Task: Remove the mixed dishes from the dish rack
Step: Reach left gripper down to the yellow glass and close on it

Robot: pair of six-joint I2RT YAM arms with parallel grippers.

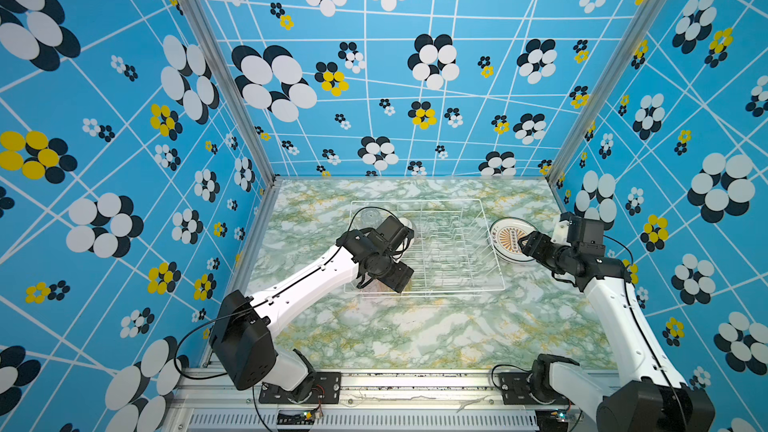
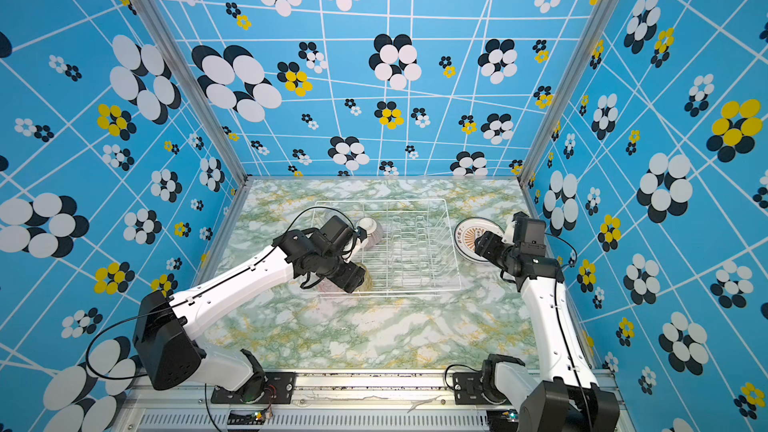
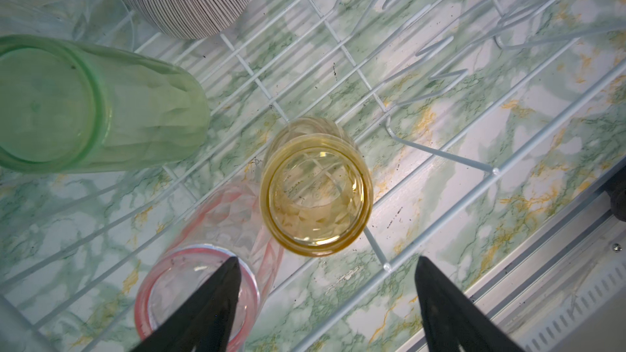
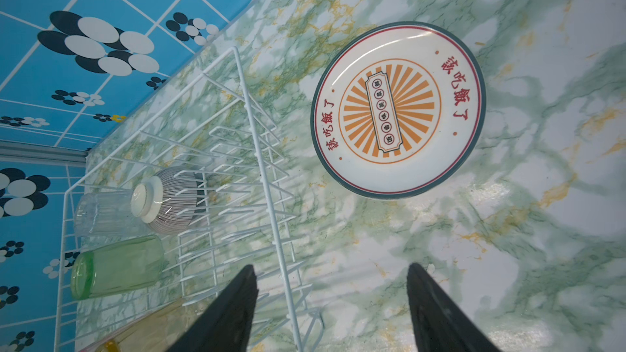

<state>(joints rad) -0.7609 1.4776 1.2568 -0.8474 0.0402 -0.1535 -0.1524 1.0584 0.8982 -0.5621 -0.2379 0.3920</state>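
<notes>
Left pincer [image 3: 327,260] gapes over amber tumbler [image 3: 316,191] by dish rack [image 3: 440,220] rim, right pincer [image 4: 331,265] over open table [image 4: 508,231].

Left gripper [image 3: 327,260]: amber tumbler [image 3: 316,187] just ahead, in line with the jaw gap; pink tumbler [image 3: 200,265] under one finger [image 3: 216,299]; rack [image 3: 494,171] wire beside the other. Right gripper [image 4: 330,267]: bare table [image 4: 508,231] below; plate [image 4: 398,108] ahead; rack alongside.
</notes>
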